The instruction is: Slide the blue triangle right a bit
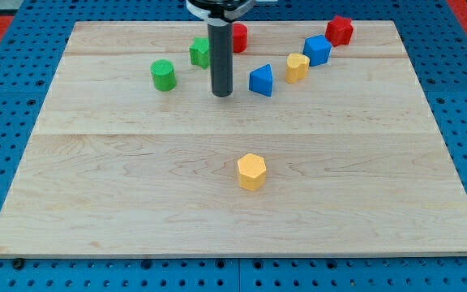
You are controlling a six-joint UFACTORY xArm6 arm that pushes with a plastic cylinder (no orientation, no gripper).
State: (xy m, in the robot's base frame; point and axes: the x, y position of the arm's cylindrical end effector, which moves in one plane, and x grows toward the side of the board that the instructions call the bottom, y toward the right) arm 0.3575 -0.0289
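The blue triangle [261,80] sits on the wooden board [136,195] in the upper middle of the view. My tip [221,94] rests on the board just left of the blue triangle, a small gap between them. The dark rod rises from it toward the view's top and hides part of a green block [200,52] and a red block [239,37].
A green cylinder [163,75] lies left of my tip. A yellow block [297,66], a blue cube [317,50] and a red block [340,30] run up to the right of the triangle. A yellow hexagon [251,171] sits at the board's middle.
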